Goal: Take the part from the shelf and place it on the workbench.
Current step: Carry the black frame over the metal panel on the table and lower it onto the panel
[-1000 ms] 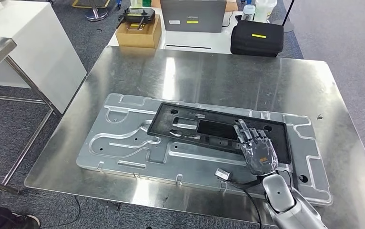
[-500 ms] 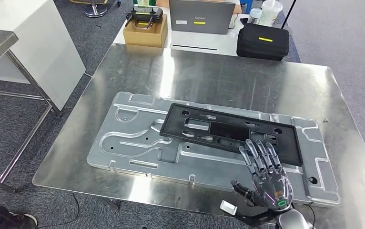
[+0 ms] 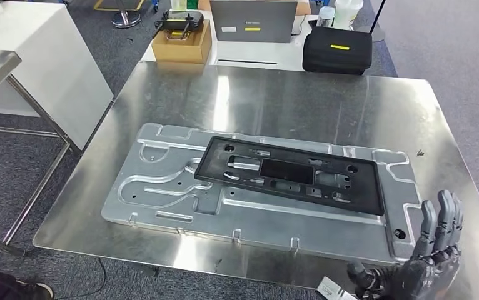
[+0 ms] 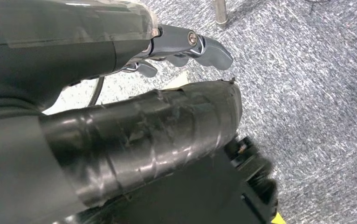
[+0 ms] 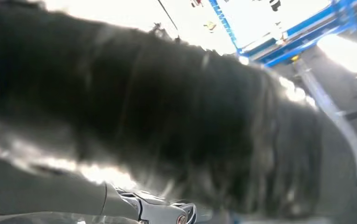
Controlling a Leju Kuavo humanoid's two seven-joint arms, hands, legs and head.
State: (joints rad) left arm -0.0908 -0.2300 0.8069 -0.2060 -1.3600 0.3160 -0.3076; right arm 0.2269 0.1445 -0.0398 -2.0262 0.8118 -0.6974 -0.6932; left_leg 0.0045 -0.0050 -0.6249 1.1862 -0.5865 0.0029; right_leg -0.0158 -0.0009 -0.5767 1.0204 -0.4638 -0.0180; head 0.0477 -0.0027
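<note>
1. Pulled back from the black part [image 3: 290, 176], where its fingers lay a second ago, the robot's right hand [image 3: 429, 262] now hovers off the near right corner of the aluminium plate [image 3: 162, 187], fingers spread and upright, holding nothing.
2. The black part, a flat rectangular frame with cut-outs, lies on top of the aluminium plate, along its far right portion, one end overhanging the plate's recessed channel.
3. The aluminium plate rests flat on the steel table [image 3: 324, 106], its long side running across the table's near half.
4. A small white tag [image 3: 328, 288] on a cable shows just beside the right hand, at the table's near edge.
5. Beyond the far edge of the table, well apart from the plate, stand a black case [image 3: 337, 50] with a yellow label, a grey laptop [image 3: 252, 20] and a cardboard box [image 3: 182, 45] carrying a black device.
6. The left hand [image 4: 186, 46], seen from its wrist camera, hangs over grey carpet [image 4: 307, 84]; its fingers are curled in with nothing in them.
7. The right wrist camera gives a blurred dark view, too smeared to read.
</note>
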